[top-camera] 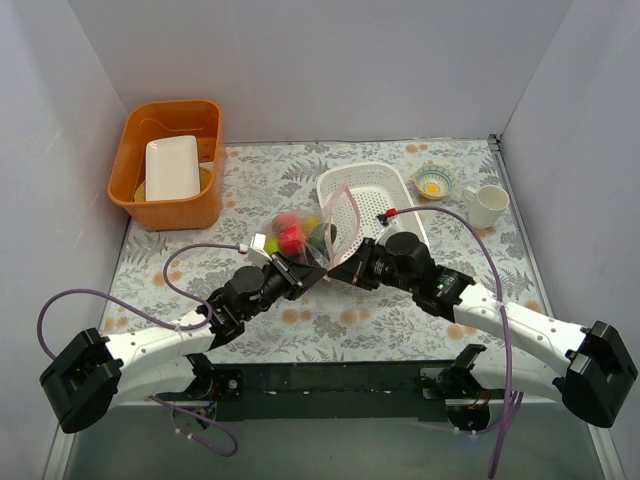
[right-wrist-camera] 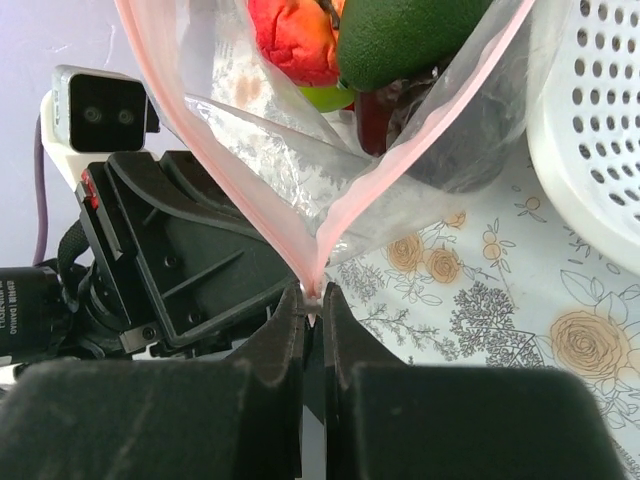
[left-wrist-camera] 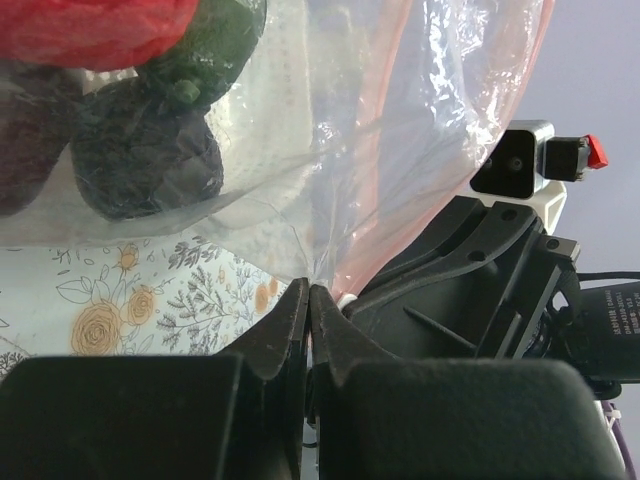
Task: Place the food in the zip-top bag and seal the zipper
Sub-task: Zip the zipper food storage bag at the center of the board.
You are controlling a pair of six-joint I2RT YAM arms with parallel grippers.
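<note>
Our left fingers (left-wrist-camera: 285, 325) are pressed shut on a crinkled edge of the zip-top bag (top-camera: 318, 232). Our right fingers (right-wrist-camera: 285, 330) pinch the end of the pink zipper (right-wrist-camera: 318, 255), whose two sides spread apart above them. Both wrist views cut off the food (top-camera: 292, 236); we make out red, green and dark pieces inside the bag, held over the desk (top-camera: 400, 310) just left of the white basket (top-camera: 385, 190). At the far left, an orange tub (top-camera: 200, 125) holds a white tray (top-camera: 170, 168)

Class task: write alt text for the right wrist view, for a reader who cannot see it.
The right gripper, jaws shut, pinches a corner of the zip-top bag; its pink zipper gapes open, toy food inside. A white basket lies at right.
</note>
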